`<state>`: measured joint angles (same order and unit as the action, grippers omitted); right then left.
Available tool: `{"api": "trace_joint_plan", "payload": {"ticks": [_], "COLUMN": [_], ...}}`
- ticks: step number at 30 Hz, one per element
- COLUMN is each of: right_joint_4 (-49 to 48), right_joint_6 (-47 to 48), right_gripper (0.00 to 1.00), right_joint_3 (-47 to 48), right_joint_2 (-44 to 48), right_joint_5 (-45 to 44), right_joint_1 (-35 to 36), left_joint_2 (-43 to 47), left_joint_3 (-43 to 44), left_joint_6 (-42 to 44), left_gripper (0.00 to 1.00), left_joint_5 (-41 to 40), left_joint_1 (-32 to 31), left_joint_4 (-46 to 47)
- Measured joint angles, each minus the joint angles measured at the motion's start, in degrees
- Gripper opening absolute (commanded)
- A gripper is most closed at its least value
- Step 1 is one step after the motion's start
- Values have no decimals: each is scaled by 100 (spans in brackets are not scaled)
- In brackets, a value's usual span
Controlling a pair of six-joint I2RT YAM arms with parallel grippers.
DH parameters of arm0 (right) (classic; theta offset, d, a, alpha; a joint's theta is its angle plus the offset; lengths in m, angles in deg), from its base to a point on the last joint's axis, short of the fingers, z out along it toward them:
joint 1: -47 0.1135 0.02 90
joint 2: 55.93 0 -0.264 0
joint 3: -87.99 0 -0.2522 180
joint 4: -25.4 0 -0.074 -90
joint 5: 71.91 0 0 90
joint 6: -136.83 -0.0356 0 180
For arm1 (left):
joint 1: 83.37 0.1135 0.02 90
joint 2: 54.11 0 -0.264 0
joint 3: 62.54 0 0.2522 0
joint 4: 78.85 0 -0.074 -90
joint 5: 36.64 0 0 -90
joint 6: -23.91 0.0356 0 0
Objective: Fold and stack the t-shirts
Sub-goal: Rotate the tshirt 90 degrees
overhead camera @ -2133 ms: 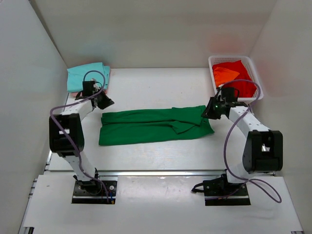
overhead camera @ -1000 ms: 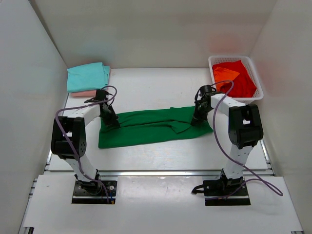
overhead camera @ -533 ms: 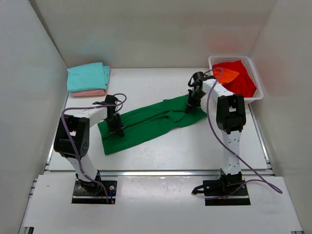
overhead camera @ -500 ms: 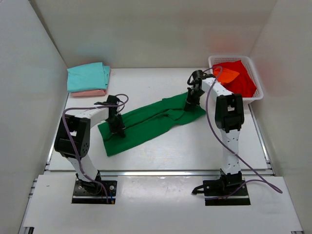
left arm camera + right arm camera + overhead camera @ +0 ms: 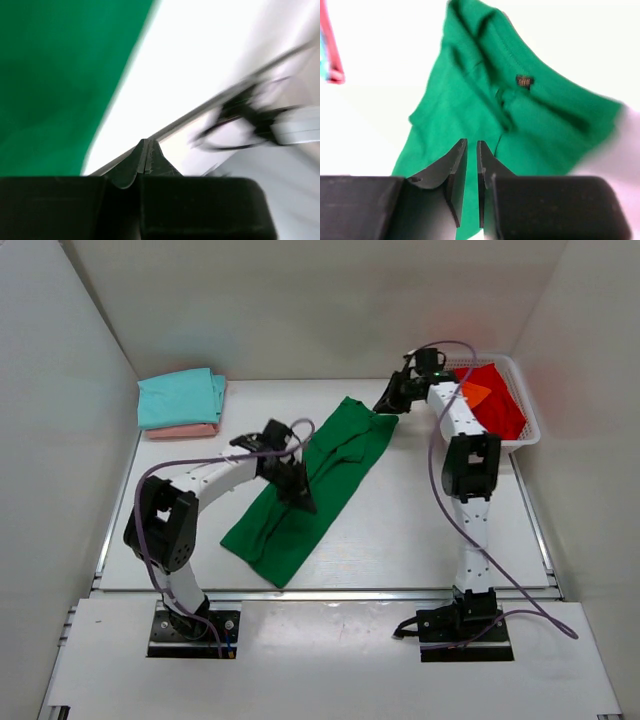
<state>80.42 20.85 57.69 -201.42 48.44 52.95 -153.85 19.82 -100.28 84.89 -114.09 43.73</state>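
A dark green t-shirt (image 5: 345, 445) lies folded into a long strip, slanting from the back centre to the front left. My left gripper (image 5: 298, 500) is above the strip's right edge near its middle. In the left wrist view (image 5: 145, 142) the jaws are shut tip to tip with no cloth between them, and the green cloth (image 5: 60, 75) is to the upper left. My right gripper (image 5: 385, 403) is at the strip's far right corner. In its wrist view (image 5: 472, 142) the jaws stand a thin slit apart over the shirt (image 5: 485, 100), with no cloth seen pinched.
A folded teal shirt (image 5: 178, 397) lies on a pale pink one (image 5: 180, 430) at the back left. The white lattice basket (image 5: 528, 430) at the back right holds a red shirt (image 5: 495, 405) and an orange one (image 5: 472, 392). White walls stand on three sides.
The green strip has swung from nearly level to a steep slant. My right gripper moved back and left with its end; my left gripper moved right and forward along the strip.
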Motion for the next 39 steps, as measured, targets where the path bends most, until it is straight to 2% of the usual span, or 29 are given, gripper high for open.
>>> {"api": "trace_joint_plan", "payload": {"ticks": [2,4,7,8,9,10,11,13,15,18,25,28,32,39], "right_joint_4": [-157,-378,-750,-984,-1191,-1427,-1624,-2070,-2470,-2769,-3421,-3458,-3036,-1965], "right_joint_6": [9,35,46,42,20,-31,-105,-273,-498,-785,-1036,-1032,-1016,-1005], "right_gripper": [6,0,0,0,1,0,0,0,0,0,0,0,0,0], "right_joint_3": [-610,-1600,-3095,-3609,-4094,-4658,-5069,-5818,-6487,-7187,-7353,-7302,-7276,-7257], "right_joint_2": [710,1781,3469,4006,4476,4959,5263,5589,5624,5281,4251,3873,3519,3840], "right_joint_5": [-35,-164,-435,-527,-584,-629,-636,-608,-555,-470,-146,-83,-205,-876], "right_joint_1": [-83,-157,57,273,538,962,1366,2107,2721,3283,4057,4245,4280,3985], "left_joint_2": [31,24,-162,-297,-463,-743,-1025,-1797,-2575,-3617,-4826,-5187,-5554,-5637], "left_joint_3": [564,1123,1878,2079,2247,2485,2691,3257,3823,4590,5438,6022,6944,7576], "left_joint_6": [-229,-439,-697,-787,-831,-933,-1005,-1121,-1163,-1143,-955,-678,-186,393], "left_gripper": [0,0,2,24,37,32,16,12,12,12,9,7,9,5], "left_joint_5": [267,444,610,678,717,787,817,870,911,896,710,350,-474,-1781], "left_joint_1": [299,623,1051,1174,1266,1355,1412,1488,1521,1517,1355,1215,1029,846], "left_joint_4": [306,756,1591,1919,2229,2531,2780,3117,3200,3119,2577,2057,1274,396]}}
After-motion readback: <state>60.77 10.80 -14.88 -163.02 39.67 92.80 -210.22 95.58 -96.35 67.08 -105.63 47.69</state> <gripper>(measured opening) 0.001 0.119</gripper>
